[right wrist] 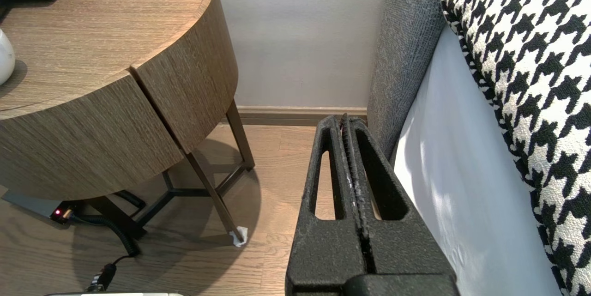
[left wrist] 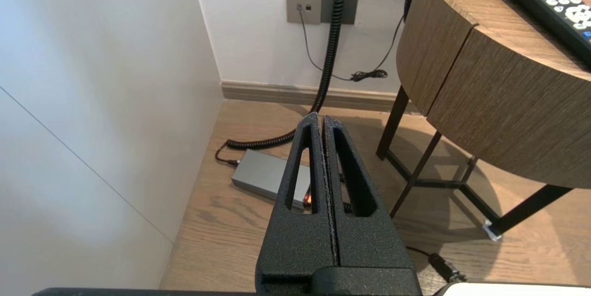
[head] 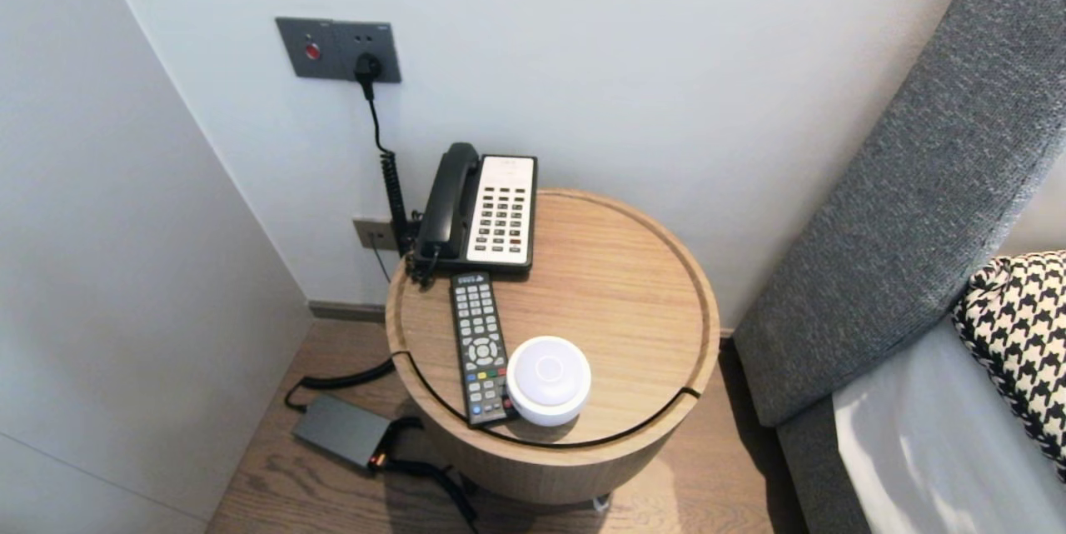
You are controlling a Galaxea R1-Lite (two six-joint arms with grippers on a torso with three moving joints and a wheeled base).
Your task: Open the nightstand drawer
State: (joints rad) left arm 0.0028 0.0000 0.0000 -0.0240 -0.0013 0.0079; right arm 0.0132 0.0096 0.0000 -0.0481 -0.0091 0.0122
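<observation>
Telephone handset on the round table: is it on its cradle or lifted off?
On its cradle: the black handset lies seated in the base, alongside the white keypad.

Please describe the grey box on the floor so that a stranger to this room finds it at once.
Find the round wooden side table beside the bed. On the floor to its left, near the white side wall, lies a flat grey power adapter. Unlike the black cords around it, it is a rectangular box with a small glowing light at one end.
</observation>
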